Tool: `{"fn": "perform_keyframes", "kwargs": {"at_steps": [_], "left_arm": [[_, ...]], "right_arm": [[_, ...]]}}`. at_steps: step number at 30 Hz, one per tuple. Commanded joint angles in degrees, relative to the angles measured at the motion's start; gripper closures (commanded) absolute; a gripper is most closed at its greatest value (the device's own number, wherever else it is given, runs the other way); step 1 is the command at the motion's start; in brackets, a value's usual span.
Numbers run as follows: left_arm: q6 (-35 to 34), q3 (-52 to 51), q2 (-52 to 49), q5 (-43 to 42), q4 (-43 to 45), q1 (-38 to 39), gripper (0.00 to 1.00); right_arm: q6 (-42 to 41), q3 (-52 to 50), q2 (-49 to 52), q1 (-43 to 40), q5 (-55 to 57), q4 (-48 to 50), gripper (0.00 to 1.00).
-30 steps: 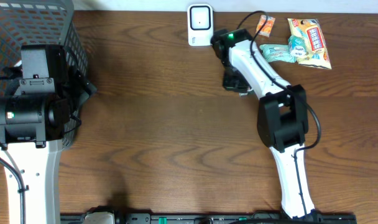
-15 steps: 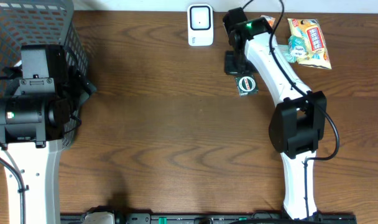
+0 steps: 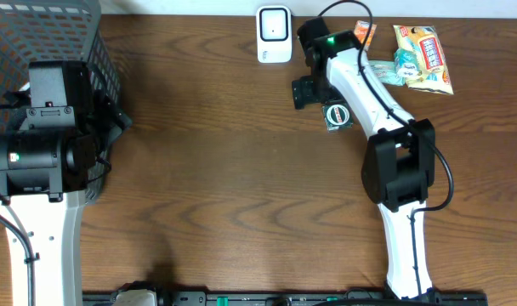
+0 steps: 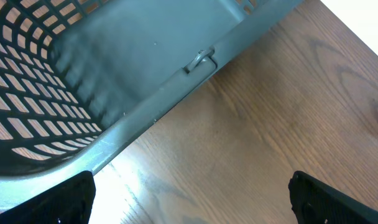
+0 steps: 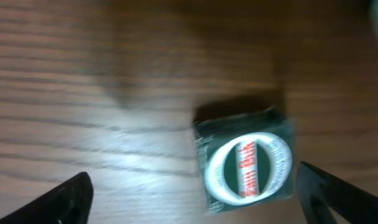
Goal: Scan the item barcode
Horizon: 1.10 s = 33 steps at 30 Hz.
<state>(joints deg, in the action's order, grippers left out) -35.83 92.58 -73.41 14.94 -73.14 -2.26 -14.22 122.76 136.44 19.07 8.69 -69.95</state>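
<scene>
Here: green packet [image 5: 246, 165] lies clear between spread right claw [image 5: 198, 196].

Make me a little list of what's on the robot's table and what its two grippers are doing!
table: brown wood
scanner: white, at the far edge
green packet: dark green, white oval label, lying flat on the table near the scanner
snack packets: small heap, far right corner
basket: grey, far left
left gripper: open, empty, beside the basket
right gripper: open, over the table by the green packet, holding nothing
</scene>
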Motion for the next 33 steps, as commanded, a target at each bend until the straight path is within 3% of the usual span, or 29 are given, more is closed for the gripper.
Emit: {"fn": "perform_keyframes", "kwargs": {"at_steps": [1,7,22,24,28,33], "left_arm": [[-0.3,0.3,0.0,0.6,-0.2,-0.4,0.03],[-0.3,0.3,0.0,0.6,-0.2,-0.4,0.02],[-0.3,0.3,0.0,0.6,-0.2,-0.4,0.02],[-0.3,0.3,0.0,0.6,-0.2,-0.4,0.02],[-0.3,0.3,0.0,0.6,-0.2,-0.4,0.02],[-0.3,0.3,0.0,0.6,-0.2,-0.4,0.02]], "right_arm": [[7.3,0.0,0.1,-2.1,2.5,0.7,0.01],[14.1,0.0,1.2,-3.5,0.6,2.9,0.01],[14.3,0.0,6.0,-5.4,-4.0,2.0,0.02],[14.3,0.0,6.2,-5.7,-4.0,2.1,0.04],[14.3,-0.6,6.2,-6.4,-4.0,1.9,0.22],[14.3,-1.1,6.2,-7.0,-5.9,1.1,0.22]]}}
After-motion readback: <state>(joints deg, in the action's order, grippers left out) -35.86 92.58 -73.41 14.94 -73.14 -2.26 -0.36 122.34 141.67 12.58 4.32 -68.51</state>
